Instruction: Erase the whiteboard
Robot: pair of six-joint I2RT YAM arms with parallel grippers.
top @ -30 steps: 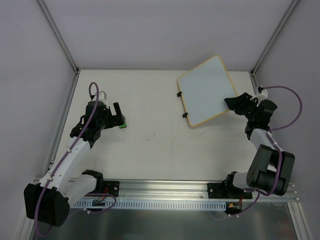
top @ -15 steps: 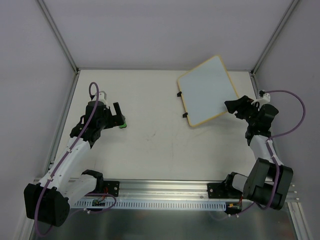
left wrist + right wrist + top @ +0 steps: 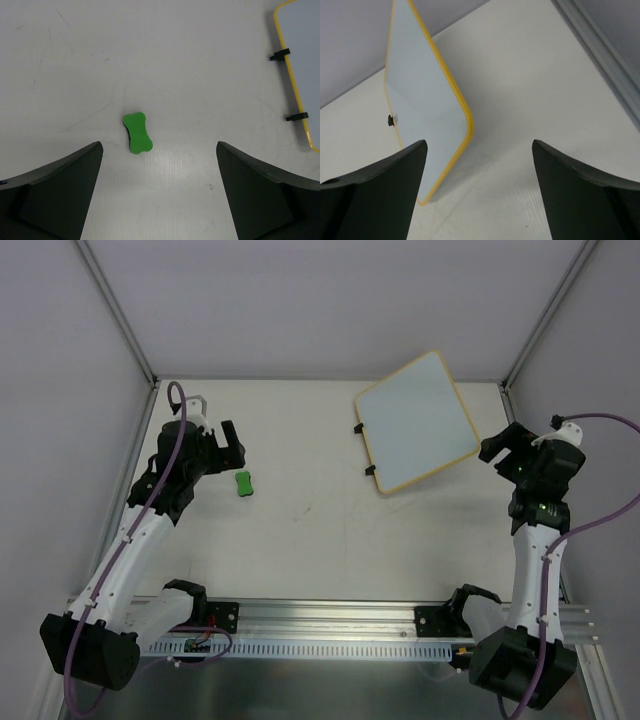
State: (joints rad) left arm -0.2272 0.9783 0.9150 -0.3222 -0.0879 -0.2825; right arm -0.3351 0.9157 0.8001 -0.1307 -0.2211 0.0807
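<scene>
One whiteboard [image 3: 415,420] sits at the far right of the table [image 3: 320,530], turned at an angle to the table edges. Its thin yellow frame encloses a plain white face. Two black feet [image 3: 357,428] project from its left edge, toward the table centre. In the top view its far corner overlaps the back wall, and the right wrist view shows the whiteboard [image 3: 420,120] with a shadow under its near corner, so it appears tilted up off the surface. What props it cannot be told.

The right gripper [image 3: 500,445] hangs just beside the board's right edge, apart from it. Its own camera shows the right gripper [image 3: 479,150] spread wide with nothing between the fingers.

A green bone-shaped eraser [image 3: 243,483] lies flat on the left half of the table, well apart from the board. The left gripper [image 3: 228,445] hovers just beyond it, raised. The left wrist view shows the left gripper [image 3: 157,170] parted wide and empty, with the eraser [image 3: 137,132] free on the table ahead of the fingers and the whiteboard [image 3: 305,40] at the upper right.
</scene>
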